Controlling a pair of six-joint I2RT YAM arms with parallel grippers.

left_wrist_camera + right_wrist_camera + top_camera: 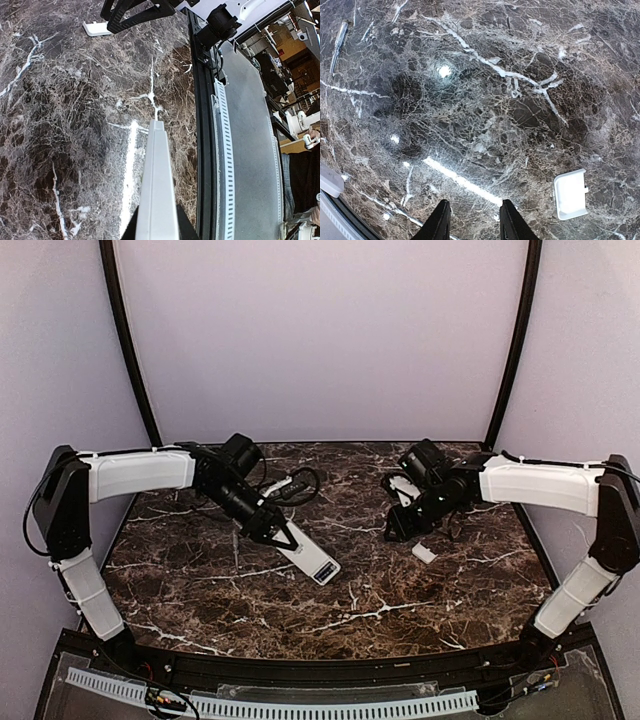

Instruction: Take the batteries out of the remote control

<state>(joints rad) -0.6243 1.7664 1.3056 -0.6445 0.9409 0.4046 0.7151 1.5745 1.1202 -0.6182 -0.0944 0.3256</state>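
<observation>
The remote control (315, 562) is a slim white bar, slanting down to the marble table (220, 590). My left gripper (278, 533) is shut on its upper end. In the left wrist view the remote control (157, 170) runs out from between the dark fingers (186, 231), seen on edge. My right gripper (394, 534) hovers over the table right of centre; its gripper (472, 217) stands open with only marble between the fingers (439, 222). Dark batteries show in the open compartment at the remote control's lower end.
A small white cover piece (424, 552) lies on the marble just right of the right gripper, also seen as the cover piece (570, 194) and the cover piece (95, 29). A black cable (300, 483) loops behind the left wrist. The table's black front rail (202, 150) runs close by.
</observation>
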